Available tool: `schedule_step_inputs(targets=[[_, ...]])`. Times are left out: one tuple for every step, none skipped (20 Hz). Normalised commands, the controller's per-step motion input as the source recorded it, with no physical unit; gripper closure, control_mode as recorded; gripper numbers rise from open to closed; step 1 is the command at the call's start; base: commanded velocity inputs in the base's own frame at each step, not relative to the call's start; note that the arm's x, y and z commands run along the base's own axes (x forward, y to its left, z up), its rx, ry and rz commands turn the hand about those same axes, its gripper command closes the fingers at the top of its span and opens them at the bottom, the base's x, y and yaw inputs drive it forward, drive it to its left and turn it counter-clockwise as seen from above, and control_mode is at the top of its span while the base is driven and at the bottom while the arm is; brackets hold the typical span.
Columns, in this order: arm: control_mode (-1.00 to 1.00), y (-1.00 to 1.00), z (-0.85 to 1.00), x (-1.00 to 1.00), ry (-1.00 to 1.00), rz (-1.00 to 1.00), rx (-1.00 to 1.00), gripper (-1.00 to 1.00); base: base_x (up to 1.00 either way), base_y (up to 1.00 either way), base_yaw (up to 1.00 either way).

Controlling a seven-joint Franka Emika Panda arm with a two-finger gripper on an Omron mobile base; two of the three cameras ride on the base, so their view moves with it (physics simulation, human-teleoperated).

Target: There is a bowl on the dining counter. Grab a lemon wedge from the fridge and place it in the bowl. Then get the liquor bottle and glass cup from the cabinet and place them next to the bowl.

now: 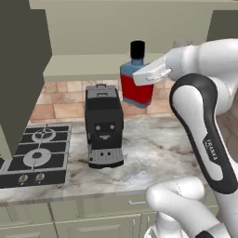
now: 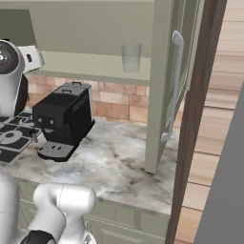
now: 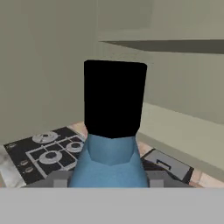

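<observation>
The end effector (image 1: 139, 78) pinches the liquor bottle (image 1: 136, 82) at its blue shoulders, holding it upright in the air above the marble tabletop (image 1: 153, 153), beside the coffee machine (image 1: 104, 125). The glass cup (image 2: 130, 57) stands on the cabinet shelf (image 2: 95, 64).

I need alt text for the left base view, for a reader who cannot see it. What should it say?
A white robot arm holds a liquor bottle, red with blue shoulders and a black cap, in the air in front of a pale olive cabinet shelf. Below it, a black coffee machine stands on a marble counter beside a black stove.
</observation>
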Motion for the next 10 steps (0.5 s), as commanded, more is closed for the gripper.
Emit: schedule_step_inputs(targets=[[-1.00, -0.46, -0.38, -0.28, 0.11, -0.13, -0.14, 1.00, 0.00, 0.00, 0.00], [-1.00, -0.52, -0.41, -0.29, 0.11, -0.14, -0.15, 1.00, 0.00, 0.00, 0.00], [-1.00, -0.56, -0.40, -0.29, 0.10, -0.14, -0.14, 1.00, 0.00, 0.00, 0.00], [-1.00, -0.56, -0.43, -0.20, 0.11, -0.13, -0.13, 1.00, 0.00, 0.00, 0.00], [-1.00, -0.51, -0.38, -0.19, 0.10, -0.12, -0.12, 1.00, 0.00, 0.00, 0.00], [-1.00, -0.49, -0.29, -0.20, 0.07, -0.11, -0.11, 1.00, 0.00, 0.00, 0.00], [-1.00, -0.36, -0.19, -0.27, 0.01, -0.11, -0.08, 1.00, 0.00, 0.00, 0.00], [-1.00, -0.29, -0.09, -0.34, 0.00, -0.11, -0.04, 1.00, 0.00, 0.00, 0.00], [-1.00, -0.16, -0.02, -0.47, 0.00, -0.08, 0.00, 1.00, 0.00, 0.00, 0.00], [1.00, 0.00, 0.00, 0.00, 0.00, 0.00, 0.00, 1.00, -0.57, -0.06, -0.07]])
